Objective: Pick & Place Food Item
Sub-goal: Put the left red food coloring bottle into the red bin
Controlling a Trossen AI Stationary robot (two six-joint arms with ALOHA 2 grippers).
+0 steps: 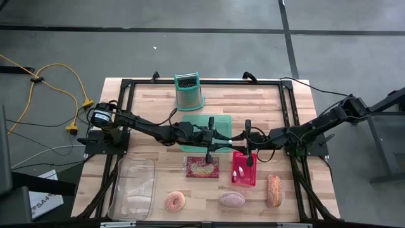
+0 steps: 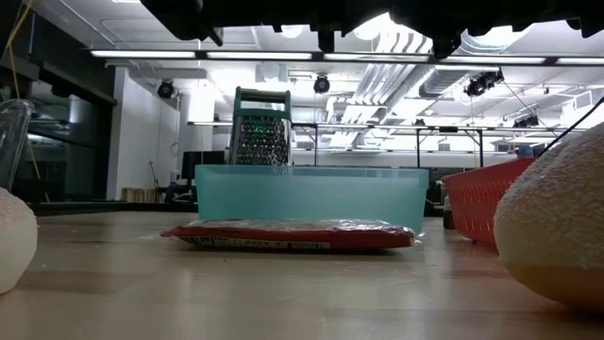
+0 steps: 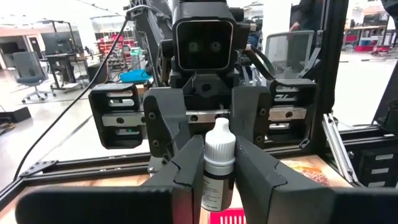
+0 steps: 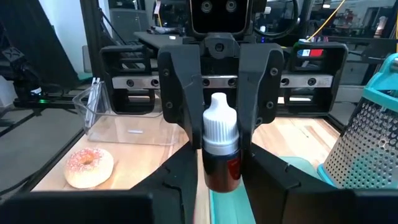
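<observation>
Closed in on a dropper bottle [image 3: 219, 163] with the left end effector [image 1: 216, 143], held in the air above the middle of the surface [image 1: 291, 101]. Squeezed from the opposite side by the right end effector [image 1: 248, 147] too, fingers [image 4: 180, 118] pressed against the same white-capped bottle. Looks like a hand-over from one arm to the other, judging by both wrist views staring straight into each other's cameras. Cannot tell which side bears the weight.

Just below and beside the meeting point: a red basket [image 1: 251, 174] with what seem to be two more small bottles, probably the source or the destination. Next to it, a flat red food packet [image 1: 202, 166], lying in front of a teal bin [image 1: 190, 123].

No food in either grip. Along the near edge, untouched: a sprinkled donut [image 1: 175, 201], a pinkish bun [image 1: 231, 199] and a bread loaf [image 1: 273, 190], each well apart for easy picking. To the left, a clear plastic container [image 1: 133, 187], likely the drop spot. At the far edge, upright, a box grater [image 1: 188, 90].
</observation>
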